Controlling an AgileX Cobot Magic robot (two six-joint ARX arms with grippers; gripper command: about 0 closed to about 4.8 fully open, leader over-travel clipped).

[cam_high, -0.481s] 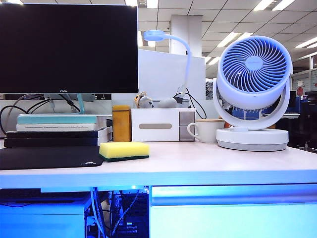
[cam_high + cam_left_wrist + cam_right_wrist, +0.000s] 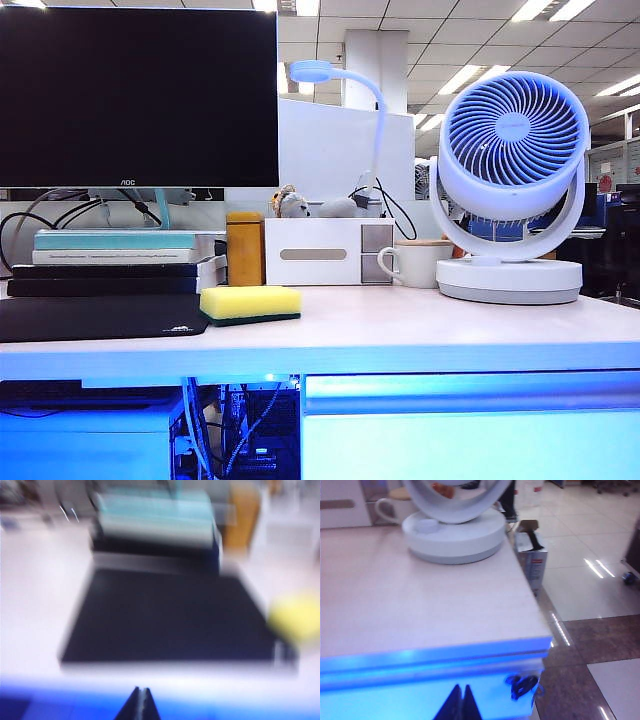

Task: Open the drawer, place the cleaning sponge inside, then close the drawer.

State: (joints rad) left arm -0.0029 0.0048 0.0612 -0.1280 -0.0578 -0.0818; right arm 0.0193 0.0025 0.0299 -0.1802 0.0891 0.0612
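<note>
The left gripper [image 2: 141,705] is seen pinched shut off the desk [image 2: 400,330] front, before the mousepad [image 2: 95,318]. The cleaning sponge [image 2: 250,303] lies just right of the mousepad, near the edge, within easy reach. The drawer [image 2: 470,430], below and right of the mousepad, is closed; the right gripper [image 2: 461,702], jaws together, is held higher than the desktop.

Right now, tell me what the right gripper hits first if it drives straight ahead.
Probably the fan's base, as the desk's front edge, blue-lit, is below the shut right gripper; depth is unclear. Past that edge, bare desktop leads to the fan's base.
</note>
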